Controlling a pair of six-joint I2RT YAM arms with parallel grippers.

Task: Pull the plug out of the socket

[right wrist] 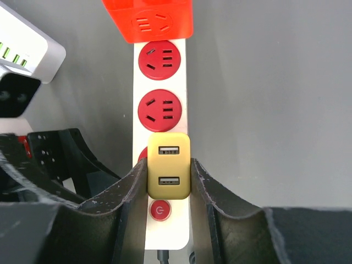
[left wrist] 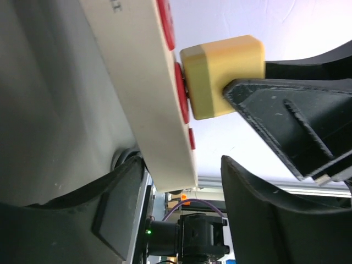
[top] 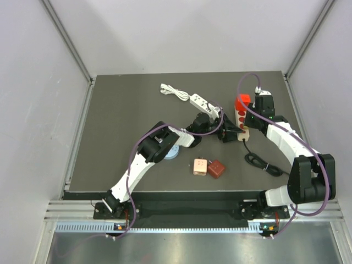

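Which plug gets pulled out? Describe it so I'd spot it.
On the dark table, find the white power strip with red sockets. The plug sits beside its power button: a yellow block with two USB slots, unlike the red cube at the far end.

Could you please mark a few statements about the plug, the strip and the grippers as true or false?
1. The right gripper is shut on the yellow plug. True.
2. The yellow plug is already out of the power strip. False: it still sits in a red socket.
3. The left gripper is open, astride the power strip. True.
4. The red cube plug sits beside the power button. False: it is at the opposite end.
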